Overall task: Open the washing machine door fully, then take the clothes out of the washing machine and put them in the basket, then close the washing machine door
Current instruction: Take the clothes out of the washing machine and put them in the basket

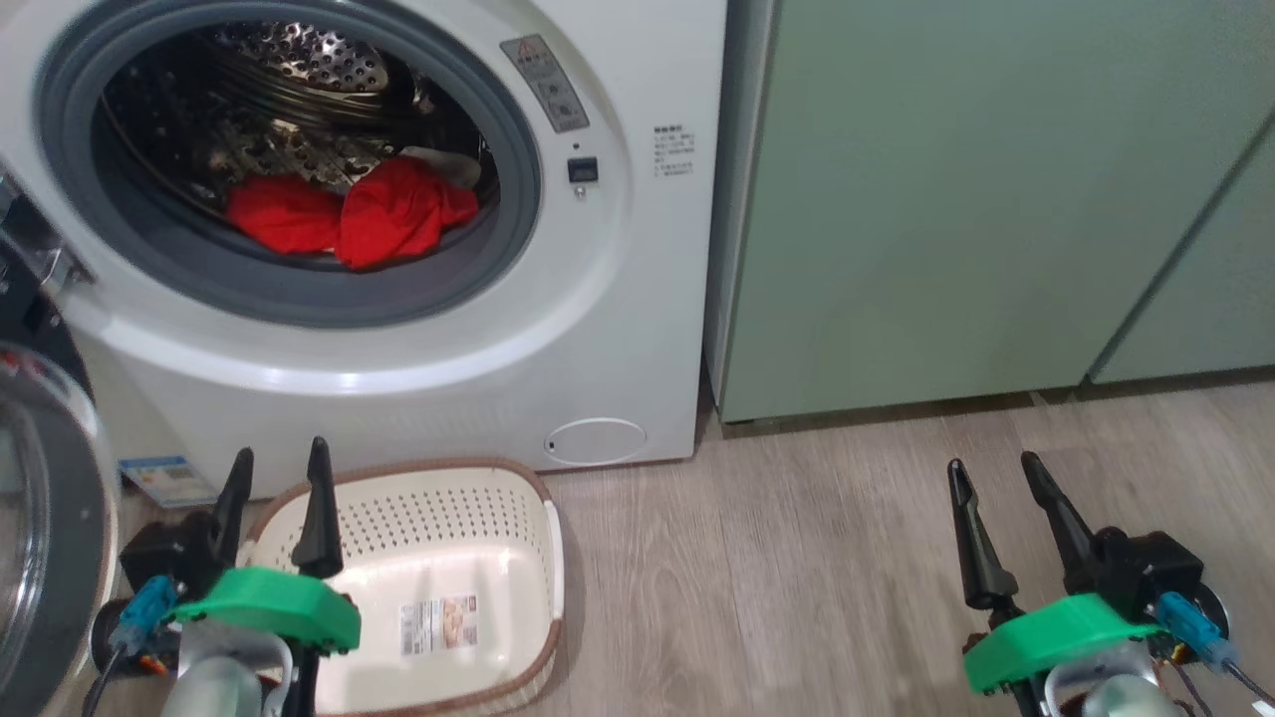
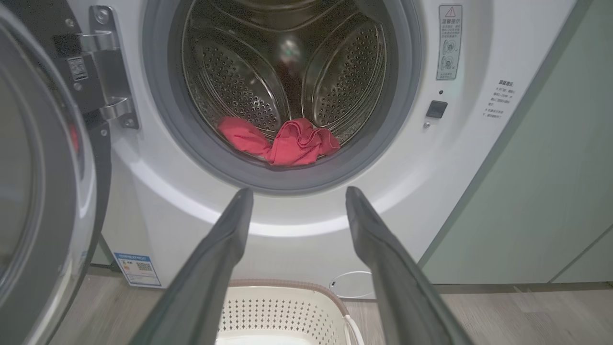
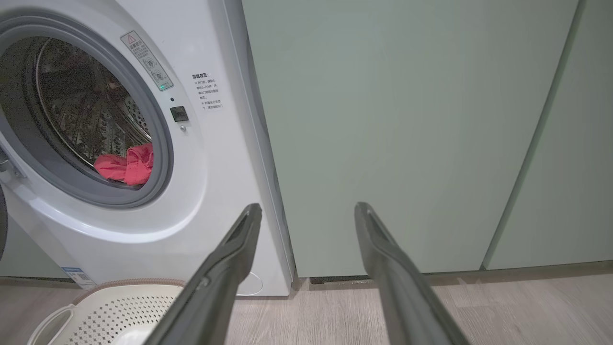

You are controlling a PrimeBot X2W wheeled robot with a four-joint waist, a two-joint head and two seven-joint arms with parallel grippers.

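1. Fingers [image 1: 321, 508] of the left gripper [image 1: 281, 450] are spread, empty, beside the open washing machine door [image 1: 40, 498], over the basket [image 1: 448, 518].
2. Clothes [image 1: 349, 214] are seen inside the washing machine [image 1: 618, 299]; removal is judged next, and a reach inside is called for.
3. Right gripper [image 1: 992, 463] is held spread, empty.

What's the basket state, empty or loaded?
Empty where visible: the basket shows bare floor with a paper label; the clothes lie in the washing machine.

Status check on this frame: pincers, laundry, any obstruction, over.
Left pincer open, empty; right pincer open, empty. Washing machine door stands open; clothes in drum, basket holds none. Path to drum looks clear.
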